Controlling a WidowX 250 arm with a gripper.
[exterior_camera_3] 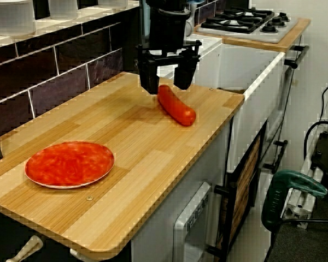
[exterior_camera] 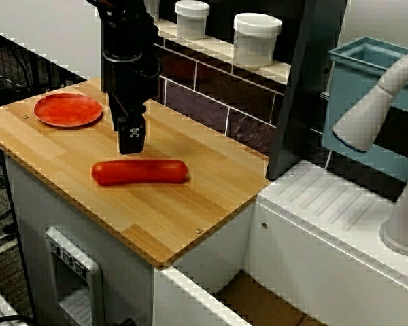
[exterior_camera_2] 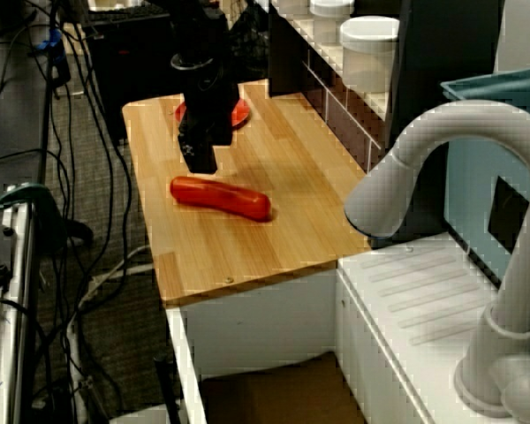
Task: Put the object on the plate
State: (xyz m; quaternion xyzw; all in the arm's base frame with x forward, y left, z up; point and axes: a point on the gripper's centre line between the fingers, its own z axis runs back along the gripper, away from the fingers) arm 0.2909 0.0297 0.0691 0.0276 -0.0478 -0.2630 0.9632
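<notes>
while the open hand hovers over the sausage mid-board, the plate sits well apart near a corner.

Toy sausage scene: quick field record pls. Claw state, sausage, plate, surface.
claw: open, hovering over the far end of the sausage, fingers not yet down around it, not gripping
toy sausage: red-orange, lying flat on the wooden counter, not on the plate
plate: round, red-orange, nothing on it, near the counter's end, apart from the sausage
wooden counter: light wood, beside a white sink unit
backdrop: white lidded jars on a ledge above dark tiles
task status: sausage not yet picked up
</notes>
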